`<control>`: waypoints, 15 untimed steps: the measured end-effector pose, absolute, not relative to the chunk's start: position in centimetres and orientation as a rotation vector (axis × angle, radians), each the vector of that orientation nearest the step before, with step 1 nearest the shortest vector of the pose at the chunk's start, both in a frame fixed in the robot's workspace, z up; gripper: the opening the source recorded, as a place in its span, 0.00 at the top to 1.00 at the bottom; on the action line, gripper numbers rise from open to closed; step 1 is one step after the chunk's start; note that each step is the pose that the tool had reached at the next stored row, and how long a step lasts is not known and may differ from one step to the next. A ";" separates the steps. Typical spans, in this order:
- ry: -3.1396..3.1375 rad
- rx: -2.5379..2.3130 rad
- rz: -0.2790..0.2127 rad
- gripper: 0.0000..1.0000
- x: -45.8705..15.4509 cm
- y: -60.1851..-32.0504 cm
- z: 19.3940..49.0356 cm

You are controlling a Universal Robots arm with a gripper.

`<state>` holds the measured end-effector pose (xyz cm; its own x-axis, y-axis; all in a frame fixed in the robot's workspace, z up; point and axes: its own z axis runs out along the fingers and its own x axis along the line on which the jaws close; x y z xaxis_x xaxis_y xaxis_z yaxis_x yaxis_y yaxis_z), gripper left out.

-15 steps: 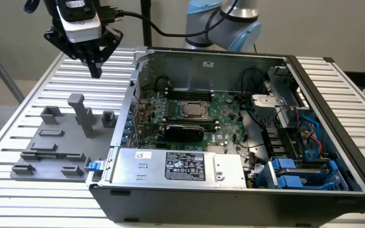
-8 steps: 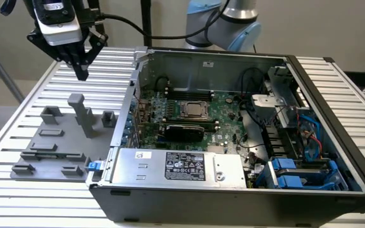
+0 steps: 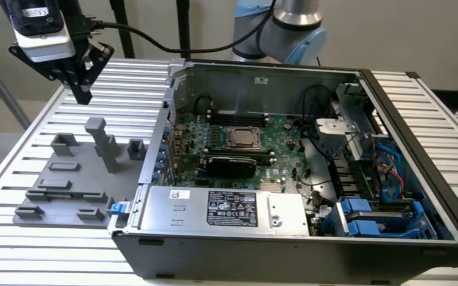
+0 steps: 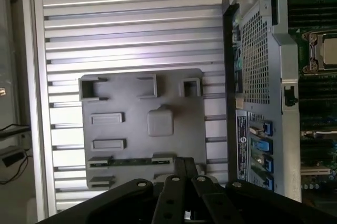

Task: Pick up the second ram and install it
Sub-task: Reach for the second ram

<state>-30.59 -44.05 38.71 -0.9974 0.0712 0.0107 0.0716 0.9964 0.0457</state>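
Note:
The second ram (image 4: 131, 162) shows as a thin greenish strip standing on edge in a long slot of the grey fixture plate (image 4: 174, 103). My gripper (image 4: 187, 167) is shut with nothing seen between its fingers, and its tips hover high above the level of that strip. In the exterior view the gripper (image 3: 81, 90) hangs high above the far end of the fixture plate (image 3: 62, 179), at the exterior view's left, well clear of its blocks. The open computer case (image 3: 293, 238) sits to the exterior view's right, with the motherboard (image 3: 281, 146) exposed inside.
A tall grey post (image 3: 102, 143) and several low blocks rise from the fixture plate. The case's side wall (image 4: 258, 66) borders the plate. A power supply (image 3: 229, 208), blue drive bays (image 3: 376, 217) and cables fill the case. The ribbed metal table (image 3: 22, 250) lies all around.

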 end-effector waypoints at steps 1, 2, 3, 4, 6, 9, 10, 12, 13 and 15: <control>-3.128 -0.112 -0.072 0.89 -30.9 -44.2 38.7; -3.127 -0.112 -0.072 0.89 -31.2 -44.3 38.7; -3.126 -0.112 -0.071 0.89 -31.4 -44.4 38.6; -3.125 -0.112 -0.071 0.89 -31.6 -44.6 38.6; -3.123 -0.112 -0.070 0.89 -32.0 -45.0 38.5; -3.120 -0.112 -0.069 0.89 -32.5 -45.5 38.4; -3.119 -0.112 -0.069 0.89 -32.7 -45.8 38.4; -3.118 -0.112 -0.068 0.89 -33.1 -46.2 38.3; -3.117 -0.112 -0.068 0.89 -33.3 -46.4 38.2; -3.116 -0.112 -0.068 0.89 -33.7 -46.8 38.2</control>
